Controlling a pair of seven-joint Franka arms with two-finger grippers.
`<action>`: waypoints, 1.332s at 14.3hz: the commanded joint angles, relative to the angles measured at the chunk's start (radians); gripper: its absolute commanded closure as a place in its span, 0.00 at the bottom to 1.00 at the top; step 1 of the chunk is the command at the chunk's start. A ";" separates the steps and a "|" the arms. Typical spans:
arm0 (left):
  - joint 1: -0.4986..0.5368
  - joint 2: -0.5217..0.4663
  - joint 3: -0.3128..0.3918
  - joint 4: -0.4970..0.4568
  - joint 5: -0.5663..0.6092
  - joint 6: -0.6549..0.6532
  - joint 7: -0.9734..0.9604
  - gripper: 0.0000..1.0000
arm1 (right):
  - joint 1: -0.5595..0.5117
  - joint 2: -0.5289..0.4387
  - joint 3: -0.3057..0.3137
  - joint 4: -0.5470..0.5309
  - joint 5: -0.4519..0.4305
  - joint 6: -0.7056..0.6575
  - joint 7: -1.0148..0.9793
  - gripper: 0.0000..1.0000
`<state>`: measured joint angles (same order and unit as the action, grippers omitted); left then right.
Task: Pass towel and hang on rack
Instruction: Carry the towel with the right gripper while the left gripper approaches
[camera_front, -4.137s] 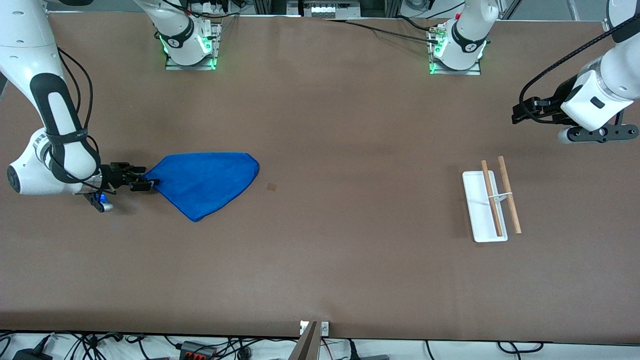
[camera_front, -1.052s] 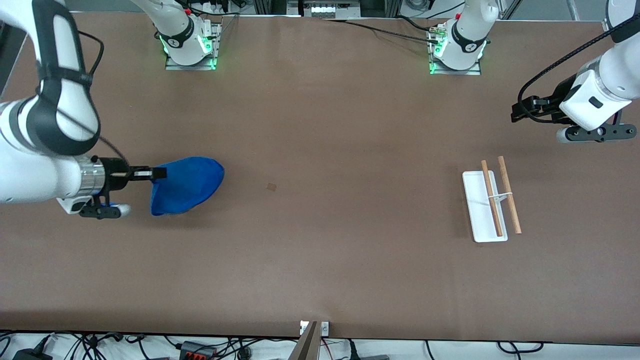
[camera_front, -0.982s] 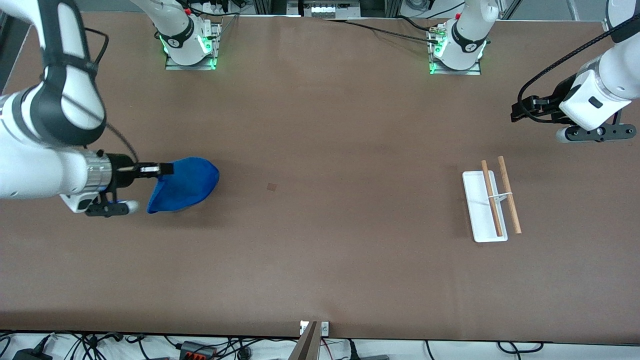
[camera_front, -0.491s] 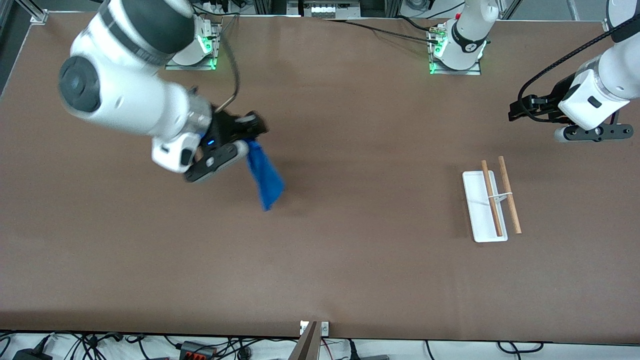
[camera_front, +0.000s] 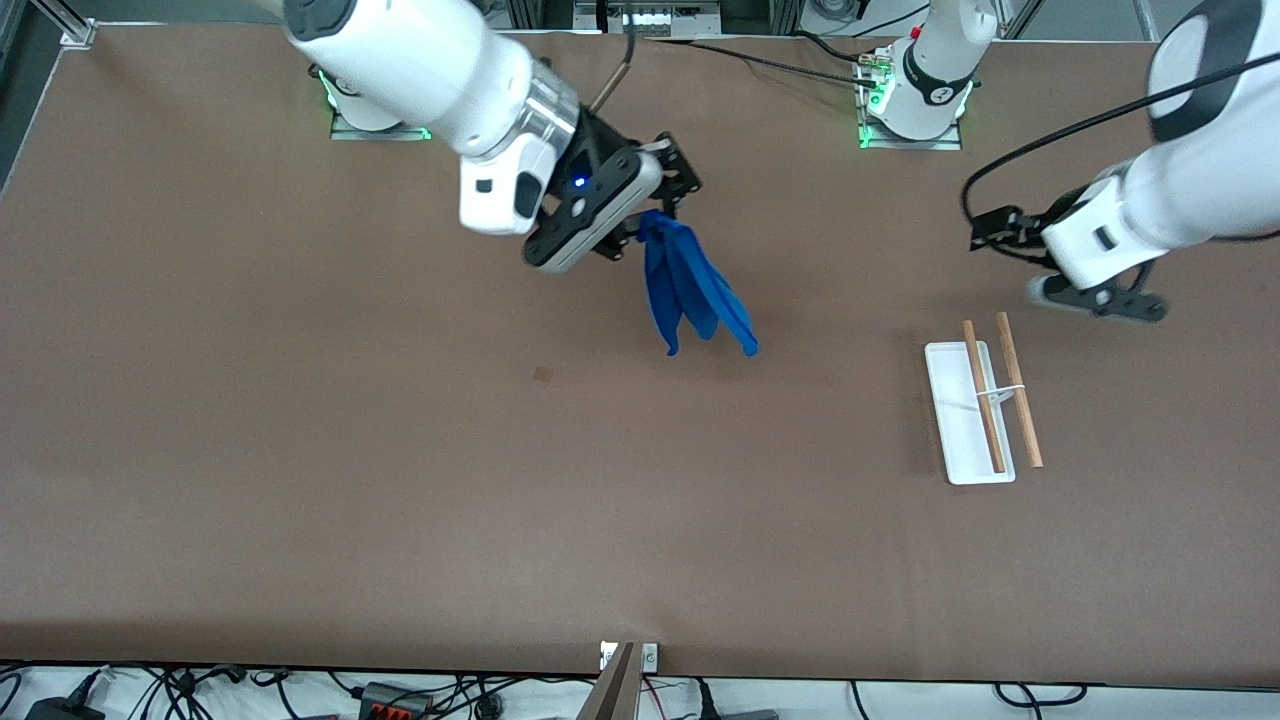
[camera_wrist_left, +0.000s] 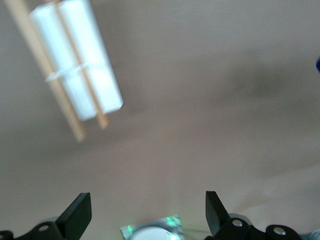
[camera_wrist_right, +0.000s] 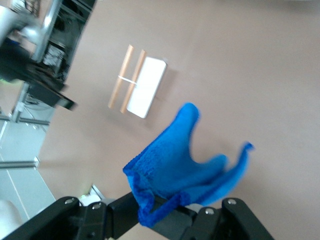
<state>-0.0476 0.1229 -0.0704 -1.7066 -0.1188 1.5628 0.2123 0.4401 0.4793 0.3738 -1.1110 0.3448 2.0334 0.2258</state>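
Note:
My right gripper (camera_front: 657, 208) is shut on one edge of the blue towel (camera_front: 692, 285), which hangs bunched in the air over the middle of the table. In the right wrist view the towel (camera_wrist_right: 180, 160) spills out of the shut right gripper (camera_wrist_right: 161, 207). The rack (camera_front: 980, 405) stands on the table toward the left arm's end, its white base under two wooden bars, and it shows in both wrist views, the left (camera_wrist_left: 75, 75) and the right (camera_wrist_right: 137, 85). My left gripper (camera_front: 985, 232) is open and empty in the air, up and to one side of the rack. Its dark fingers (camera_wrist_left: 75, 217) stand wide apart.
The brown table (camera_front: 400, 500) carries a small dark spot (camera_front: 542, 374). The arm bases (camera_front: 910, 100) stand along the edge farthest from the front camera. Cables lie past the edge nearest that camera.
My right gripper lifted the towel off the table and carried it from the right arm's end to over the middle. My left gripper moved inward, closer to the rack.

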 joint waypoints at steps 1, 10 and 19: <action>0.012 0.087 0.003 -0.016 -0.117 0.110 0.378 0.00 | 0.067 0.031 -0.003 0.031 -0.003 0.111 0.088 1.00; 0.028 0.316 -0.002 -0.122 -0.672 0.318 1.323 0.00 | 0.104 0.035 -0.004 0.023 -0.036 0.137 0.113 1.00; 0.023 0.353 -0.178 -0.192 -0.889 0.428 1.529 0.00 | 0.104 0.035 -0.004 0.023 -0.056 0.136 0.113 1.00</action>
<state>-0.0302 0.4777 -0.2190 -1.8856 -0.9758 1.9667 1.7012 0.5336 0.5041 0.3720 -1.1110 0.3085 2.1656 0.3132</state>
